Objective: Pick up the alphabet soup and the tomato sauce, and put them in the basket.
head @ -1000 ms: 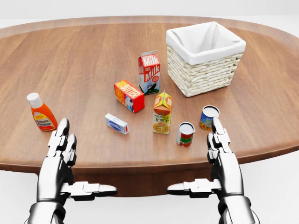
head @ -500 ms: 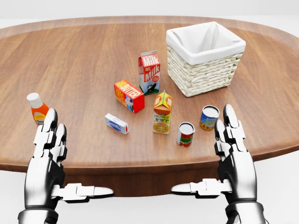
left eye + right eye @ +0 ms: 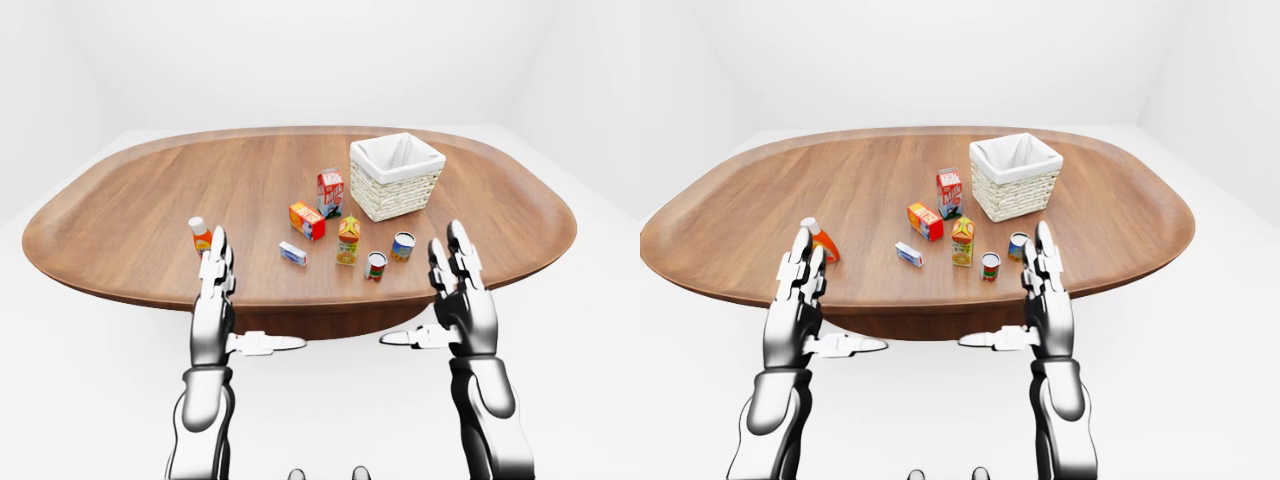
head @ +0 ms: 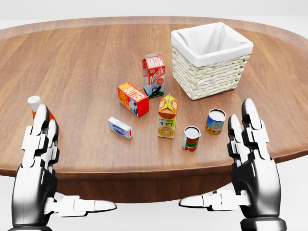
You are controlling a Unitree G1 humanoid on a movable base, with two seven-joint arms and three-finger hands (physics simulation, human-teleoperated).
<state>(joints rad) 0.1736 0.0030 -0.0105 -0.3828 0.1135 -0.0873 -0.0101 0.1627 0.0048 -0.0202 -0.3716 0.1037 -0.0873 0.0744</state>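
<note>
The alphabet soup, a blue and yellow can (image 4: 215,121), and the tomato sauce, a red and green can (image 4: 191,138), stand upright on the wooden table (image 4: 82,62) toward the lower right of the head view. The white-lined wicker basket (image 4: 208,78) stands above them at the upper right. My right hand (image 4: 252,154) is open, fingers upright, thumb pointing left, just right of and below the soup can, apart from it. My left hand (image 4: 39,154) is open in the same pose at the lower left, empty.
A milk carton (image 4: 154,74), a red butter box (image 4: 133,98), an orange juice carton (image 4: 167,115) and a small white box (image 4: 120,127) stand left of the cans. A ketchup bottle (image 4: 33,102) is mostly hidden behind my left fingers. The table edge runs behind the hands.
Both hands have spread outward and come closer to the camera: the left moved left and now covers the ketchup bottle, the right moved right of the soup can. The objects have not moved.
</note>
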